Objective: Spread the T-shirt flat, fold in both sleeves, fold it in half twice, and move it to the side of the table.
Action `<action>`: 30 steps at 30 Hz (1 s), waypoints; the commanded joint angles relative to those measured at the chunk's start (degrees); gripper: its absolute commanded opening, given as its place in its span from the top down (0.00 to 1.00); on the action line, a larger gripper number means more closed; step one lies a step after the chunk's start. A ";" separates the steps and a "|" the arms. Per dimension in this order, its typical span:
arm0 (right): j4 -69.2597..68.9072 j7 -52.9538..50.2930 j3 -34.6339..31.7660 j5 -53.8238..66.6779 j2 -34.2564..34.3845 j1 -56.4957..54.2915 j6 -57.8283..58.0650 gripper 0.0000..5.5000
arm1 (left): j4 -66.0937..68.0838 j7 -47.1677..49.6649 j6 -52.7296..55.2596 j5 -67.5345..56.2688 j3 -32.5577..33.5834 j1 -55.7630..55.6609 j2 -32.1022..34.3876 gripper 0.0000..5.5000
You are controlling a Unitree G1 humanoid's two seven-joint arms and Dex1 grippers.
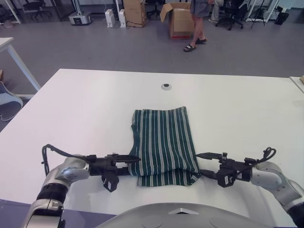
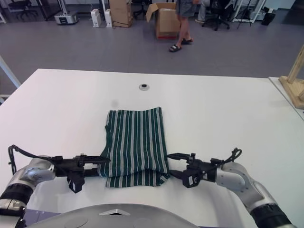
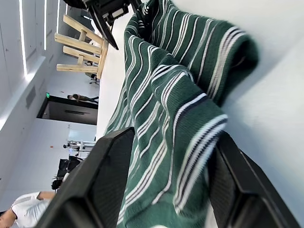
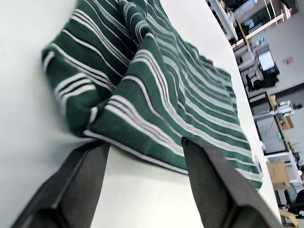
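Left eye view: white table [image 1: 85,109], grey floor [image 1: 95,42], cardboard box [image 1: 181,21] behind.

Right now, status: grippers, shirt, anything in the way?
Left gripper open, straddling near left corner of T-shirt. Right gripper open at near right corner. T-shirt folded to narrow strip. Round fitting beyond it, not in the way.

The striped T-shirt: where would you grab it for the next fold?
Probably its near corners: left gripper from the left, right gripper from the right, low over the table. The T-shirt lies as a strip pointing away, its layered near edge puffed up enough to pinch.
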 commanded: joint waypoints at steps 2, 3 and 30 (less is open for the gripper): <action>6.09 5.53 7.88 -2.47 2.06 -8.85 -0.81 0.52 | 6.44 2.46 -1.15 15.93 -10.45 -3.79 0.82 0.60; 6.67 6.38 9.07 -2.20 2.28 -10.14 -0.94 0.56 | 6.87 3.15 -1.97 17.61 -12.36 -4.34 1.62 0.64; -20.37 18.73 3.34 51.91 -6.39 -9.33 65.87 0.99 | -28.12 -15.32 55.56 -57.03 -39.30 -0.08 20.02 0.99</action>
